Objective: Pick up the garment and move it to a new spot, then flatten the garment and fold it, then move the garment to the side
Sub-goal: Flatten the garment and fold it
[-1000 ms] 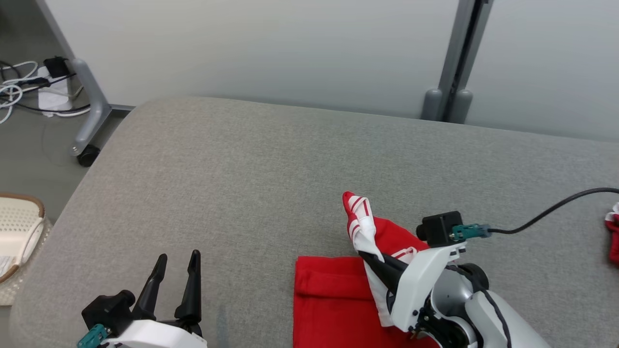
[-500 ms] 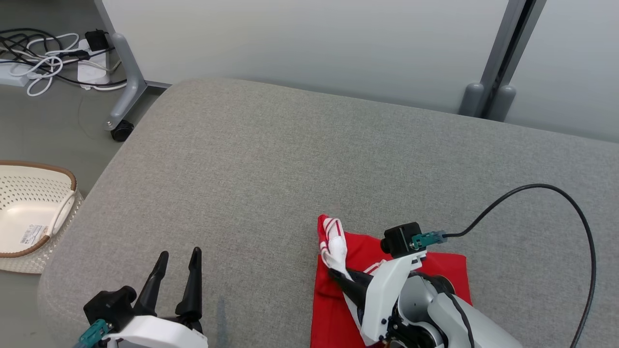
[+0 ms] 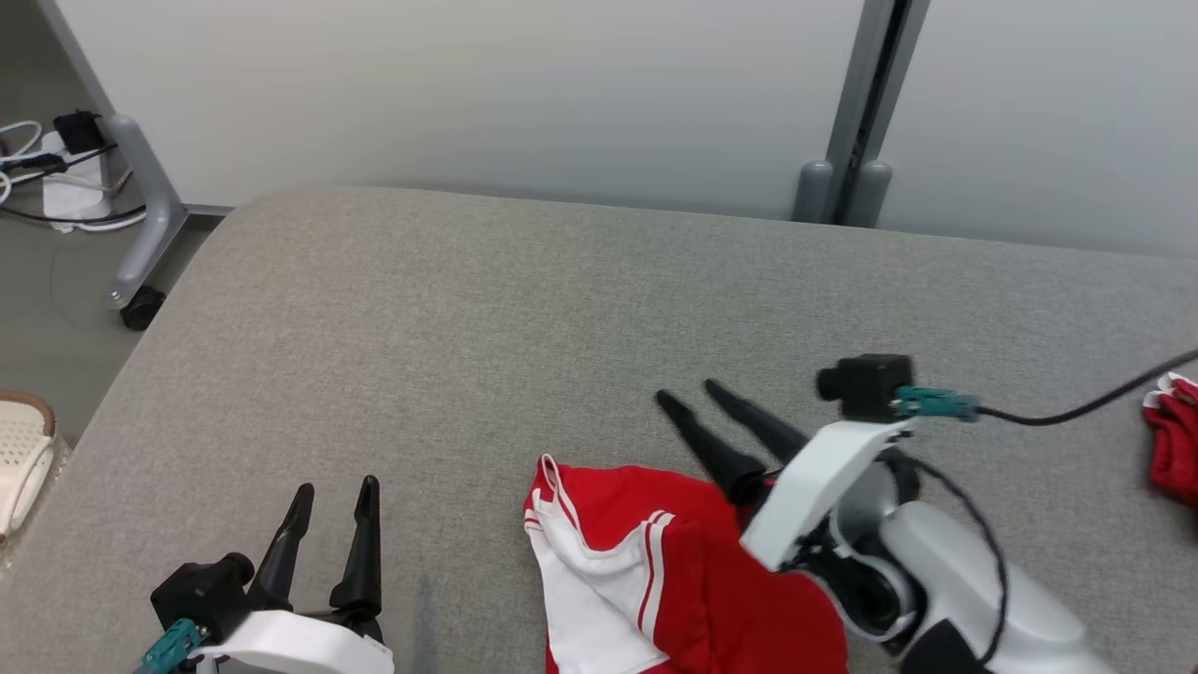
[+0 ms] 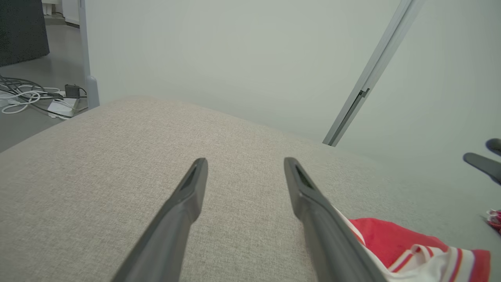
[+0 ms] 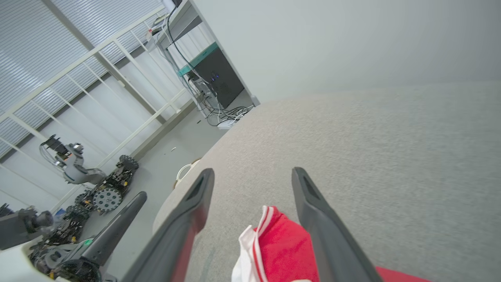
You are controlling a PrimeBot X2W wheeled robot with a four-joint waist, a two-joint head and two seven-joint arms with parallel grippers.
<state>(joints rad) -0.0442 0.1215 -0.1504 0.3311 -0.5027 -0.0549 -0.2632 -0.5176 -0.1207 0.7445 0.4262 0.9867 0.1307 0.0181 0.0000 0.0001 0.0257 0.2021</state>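
Note:
The garment (image 3: 655,571), red with white panels and stripes, lies loosely folded on the grey table (image 3: 468,309) near its front edge. In the left wrist view the garment (image 4: 391,243) shows at the lower right. Seen from the right wrist, the garment (image 5: 282,250) lies under and between the finger bases. My right gripper (image 3: 688,391) stands open just past the garment's far edge, nothing between its fingers; its tips (image 5: 252,171) are spread wide. My left gripper (image 3: 335,487) is open and empty at the lower left, apart from the cloth, fingers (image 4: 245,160) pointing across the bare table.
Another red cloth item (image 3: 1170,449) lies at the table's right edge. A pale perforated basket (image 3: 19,459) sits on the floor at left. A wheeled frame leg (image 3: 140,234) and cables stand beyond the far-left corner. A black cable (image 3: 1076,407) runs from my right wrist.
My right gripper has opened and let go of the garment's white-striped corner, which dropped onto the cloth. The gripper now points past the garment. The head camera has shifted; the left gripper is unchanged.

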